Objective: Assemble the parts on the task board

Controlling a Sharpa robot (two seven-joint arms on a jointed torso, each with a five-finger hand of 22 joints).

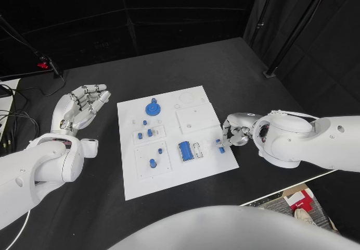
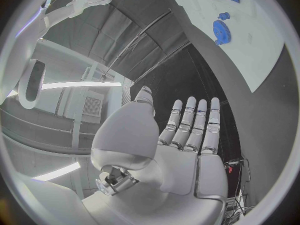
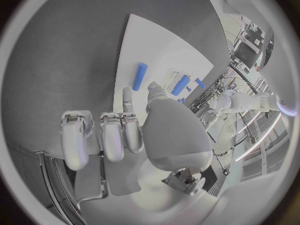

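Note:
The white task board lies in the middle of the black table. On it are a blue gear, a blue block and several small blue parts. A short blue peg lies flat at the board's right edge. My right hand hovers just beside it; in the right wrist view the thumb and one finger reach toward the peg without touching it, and the other fingers are curled. My left hand lies left of the board with straight fingers, holding nothing.
Cables and a red clip sit at the table's far left. A black pole stands at the back right. Red and white items lie beyond the table's front right edge.

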